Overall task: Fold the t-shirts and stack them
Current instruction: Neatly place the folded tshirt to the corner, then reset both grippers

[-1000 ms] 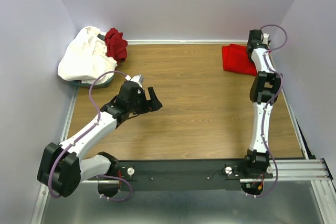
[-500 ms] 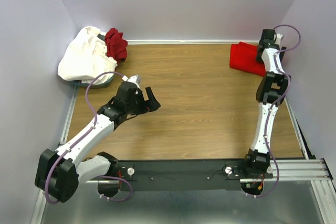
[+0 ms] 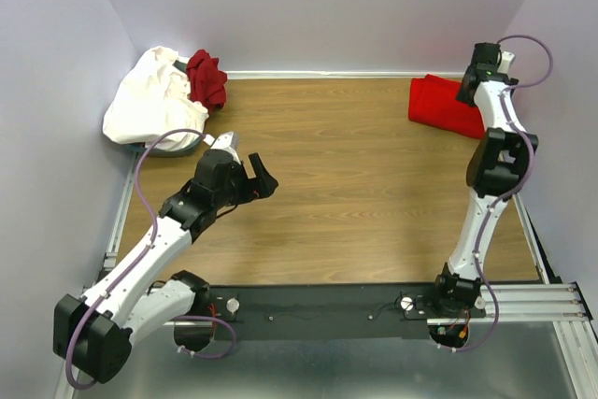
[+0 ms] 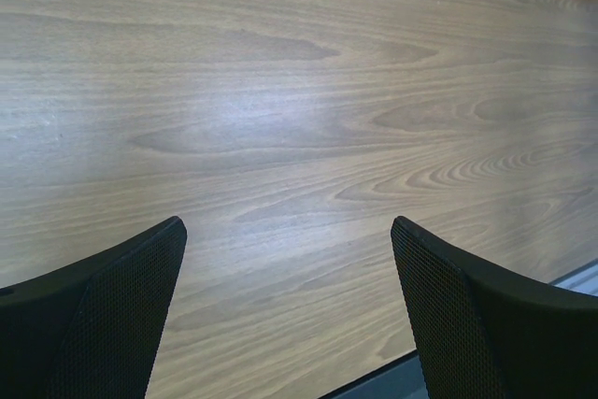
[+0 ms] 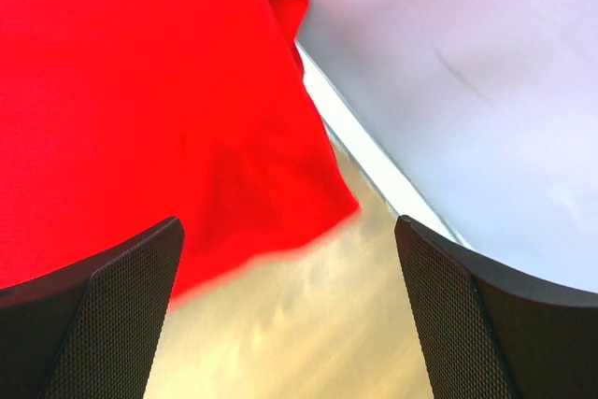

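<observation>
T-shirt of plain bright red soft cloth (image 3: 444, 105): folded flat at the far right corner of the brown wood-grain counter (image 3: 355, 184), long side roughly left to right, slightly skewed. Right black two-finger hand (image 5: 288, 223): just above the shirt's right end, jaws wide, gripping nothing. In its wrist view, red cloth below and to the left, bare wood and the pale side wall (image 5: 467, 91) to the right.

Crumpled white cloth t-shirt (image 3: 149, 105) and bunched darker maroon cloth t-shirt (image 3: 206, 77): heaped at the far left corner, touching, not yet folded.

Left black two-finger hand (image 4: 288, 223): wide as well, empty, over bare wood on the near-left part of the counter.

Likely next: fetch a shirt from the heap. Sits behind and to the left of the left hand, well apart from the right one. Left arm plainly nearer; calls for a reach back toward that corner.
</observation>
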`<act>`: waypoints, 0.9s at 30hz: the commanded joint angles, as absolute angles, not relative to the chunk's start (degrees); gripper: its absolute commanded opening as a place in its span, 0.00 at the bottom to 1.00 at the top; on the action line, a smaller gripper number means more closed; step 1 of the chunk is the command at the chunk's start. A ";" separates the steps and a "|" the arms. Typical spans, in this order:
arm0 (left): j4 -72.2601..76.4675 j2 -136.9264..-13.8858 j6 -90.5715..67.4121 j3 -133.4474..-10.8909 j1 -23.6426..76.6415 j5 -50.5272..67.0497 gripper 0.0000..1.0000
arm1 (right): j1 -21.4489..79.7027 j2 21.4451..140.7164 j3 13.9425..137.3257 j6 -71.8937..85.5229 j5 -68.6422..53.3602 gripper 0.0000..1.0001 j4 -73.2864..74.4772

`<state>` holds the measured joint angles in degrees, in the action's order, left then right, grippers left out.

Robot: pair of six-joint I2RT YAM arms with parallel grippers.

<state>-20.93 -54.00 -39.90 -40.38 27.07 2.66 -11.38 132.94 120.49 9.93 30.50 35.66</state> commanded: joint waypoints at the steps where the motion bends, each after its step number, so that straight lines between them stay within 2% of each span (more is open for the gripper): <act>1: -22.23 -50.19 -39.11 -41.57 26.81 -2.98 0.98 | -9.85 120.96 111.20 14.06 26.99 1.00 32.00; 4: -22.68 -48.26 -38.94 -41.57 26.81 -5.79 0.98 | -7.13 113.77 102.77 14.85 20.06 1.00 29.71; 16: -19.87 -43.77 -37.01 -41.92 26.81 -11.25 0.98 | 8.59 84.13 72.90 21.70 4.58 1.00 27.78; 21: -19.07 -43.33 -35.51 -41.40 26.72 -12.39 0.98 | 15.72 74.11 61.65 26.09 2.90 1.00 26.54; 27: -17.49 -42.01 -34.80 -40.26 26.72 -13.71 0.98 | 20.56 69.00 53.80 26.99 3.34 1.00 26.19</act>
<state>-19.77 -43.55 -36.16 -40.64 27.05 -10.70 19.05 71.09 56.82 25.15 4.25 26.65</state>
